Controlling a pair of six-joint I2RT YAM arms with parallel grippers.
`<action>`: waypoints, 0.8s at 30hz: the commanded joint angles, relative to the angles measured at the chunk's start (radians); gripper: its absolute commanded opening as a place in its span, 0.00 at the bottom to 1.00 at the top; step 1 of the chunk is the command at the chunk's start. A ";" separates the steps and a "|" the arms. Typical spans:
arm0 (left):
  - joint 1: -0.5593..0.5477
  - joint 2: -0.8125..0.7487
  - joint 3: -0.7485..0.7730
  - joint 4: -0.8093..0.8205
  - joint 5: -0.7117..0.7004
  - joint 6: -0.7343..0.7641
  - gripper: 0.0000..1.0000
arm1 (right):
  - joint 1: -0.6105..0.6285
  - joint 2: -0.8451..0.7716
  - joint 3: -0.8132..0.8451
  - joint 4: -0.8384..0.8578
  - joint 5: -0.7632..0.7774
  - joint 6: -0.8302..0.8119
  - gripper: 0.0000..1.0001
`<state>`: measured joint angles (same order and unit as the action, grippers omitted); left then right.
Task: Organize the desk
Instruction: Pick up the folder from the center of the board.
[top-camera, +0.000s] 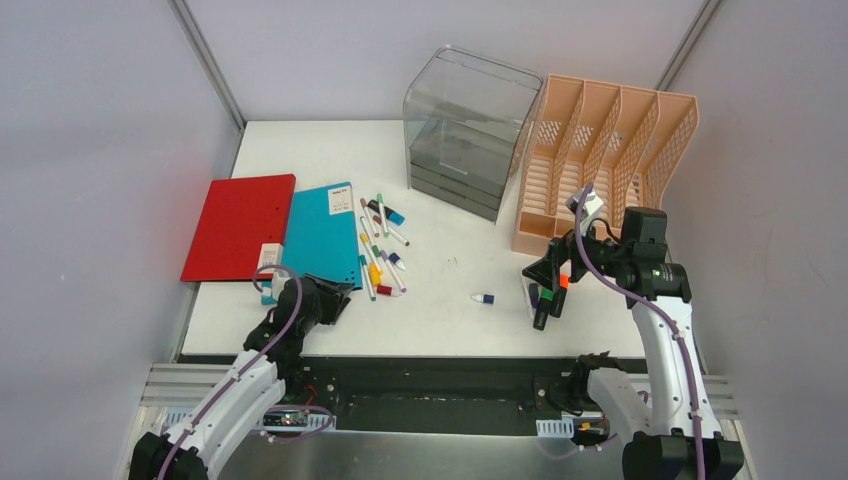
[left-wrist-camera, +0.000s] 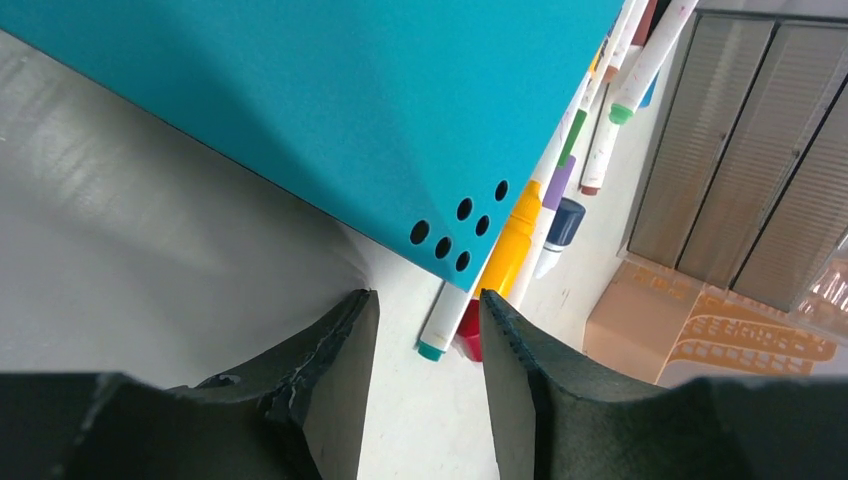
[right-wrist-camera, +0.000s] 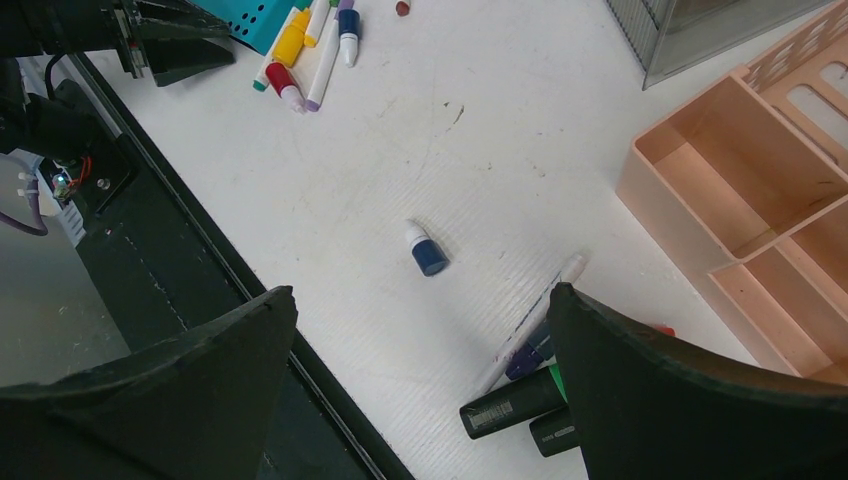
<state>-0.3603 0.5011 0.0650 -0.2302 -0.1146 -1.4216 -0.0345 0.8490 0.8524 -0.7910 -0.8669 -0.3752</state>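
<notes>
The white desk (top-camera: 450, 310) holds a red folder (top-camera: 238, 227), a teal folder (top-camera: 320, 235) and several loose markers (top-camera: 375, 250) beside them. My left gripper (top-camera: 335, 300) is open and empty, low at the teal folder's near corner (left-wrist-camera: 440, 230). A teal-tipped white marker (left-wrist-camera: 445, 325) lies just ahead of the left gripper (left-wrist-camera: 425, 300). My right gripper (top-camera: 548, 272) is wide open and empty, raised above black markers (right-wrist-camera: 510, 402) and a white pen (right-wrist-camera: 530, 325), as the right wrist view (right-wrist-camera: 420, 292) shows. A small blue-capped piece (right-wrist-camera: 426, 250) lies alone mid-desk.
A peach slotted file organizer (top-camera: 600, 160) stands at the back right, with a grey clear drawer unit (top-camera: 465, 130) to its left. A black and metal rail (top-camera: 430, 370) runs along the front edge. A small white block (top-camera: 268, 258) lies across the folders' near edges.
</notes>
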 joint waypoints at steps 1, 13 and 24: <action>-0.002 0.015 -0.010 0.045 0.027 0.010 0.44 | 0.008 -0.001 -0.002 0.006 0.003 -0.027 1.00; -0.002 0.051 -0.039 0.199 -0.057 -0.014 0.43 | 0.011 -0.001 -0.004 0.006 0.006 -0.030 1.00; -0.002 0.085 -0.045 0.228 -0.083 -0.048 0.33 | 0.019 0.001 -0.004 0.003 0.014 -0.034 1.00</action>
<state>-0.3603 0.5747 0.0311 -0.0586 -0.1558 -1.4471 -0.0261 0.8494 0.8524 -0.7914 -0.8520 -0.3847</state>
